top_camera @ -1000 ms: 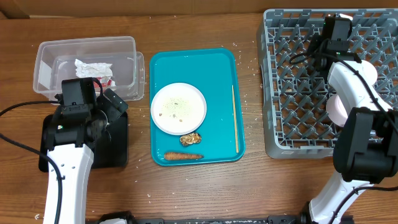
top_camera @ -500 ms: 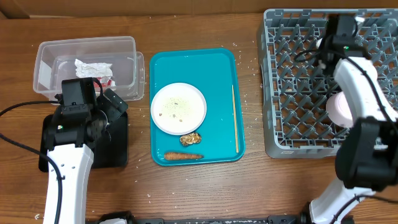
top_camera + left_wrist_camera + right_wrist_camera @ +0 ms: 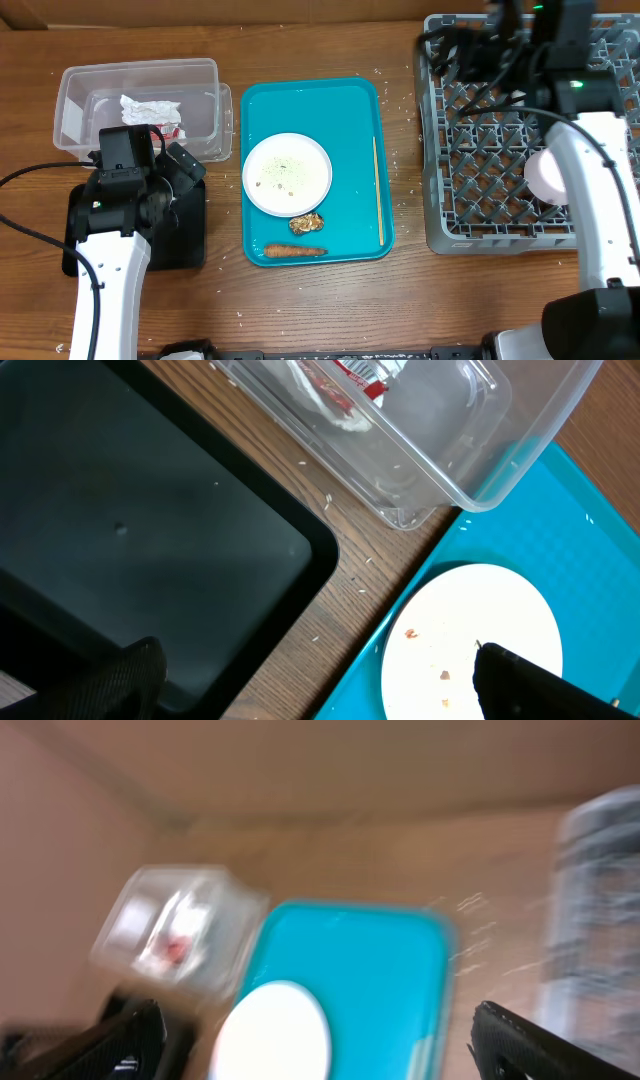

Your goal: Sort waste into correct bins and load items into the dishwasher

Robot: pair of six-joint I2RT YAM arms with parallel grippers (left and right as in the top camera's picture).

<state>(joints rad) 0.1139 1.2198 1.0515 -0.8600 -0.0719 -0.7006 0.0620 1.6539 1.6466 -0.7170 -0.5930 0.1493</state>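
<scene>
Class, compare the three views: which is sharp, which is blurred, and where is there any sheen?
Overhead: sharp on the teal tray and plate, but the right arm over the grey rack looks smeared. Left wrist: crisp, faint sheen on the black tray. Right wrist: blurred throughout.

Plate [image 3: 287,173] on tray [image 3: 352,115] (rack [image 3: 480,190] rightward)

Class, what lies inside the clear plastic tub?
Inside the clear tub, a crumpled white napkin and a red wrapper show. The left arm covers the tub's near edge, so anything there is hidden.
</scene>
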